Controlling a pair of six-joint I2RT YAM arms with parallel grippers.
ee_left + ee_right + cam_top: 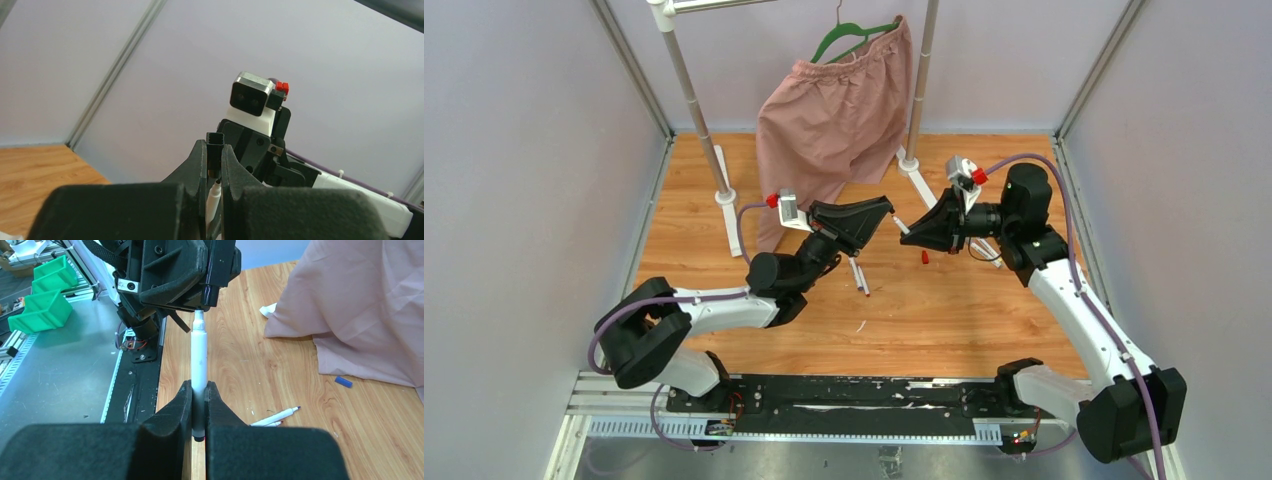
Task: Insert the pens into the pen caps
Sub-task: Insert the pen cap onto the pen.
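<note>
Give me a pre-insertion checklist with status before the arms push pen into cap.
1. Right fingers shut on pen: ok.
2. Left fingers shut on black cap: ok.
3. Pen tip uncapped and pointing toward the left fingers: ok.
4. Tip in line with cap mouth: not ok. In the right wrist view the tip looks to sit beside the cap, not under it.
5. Cap's open end faces the pen: cannot tell.
6. Spare pens lie on the table, away from the two grips: ok.
</note>
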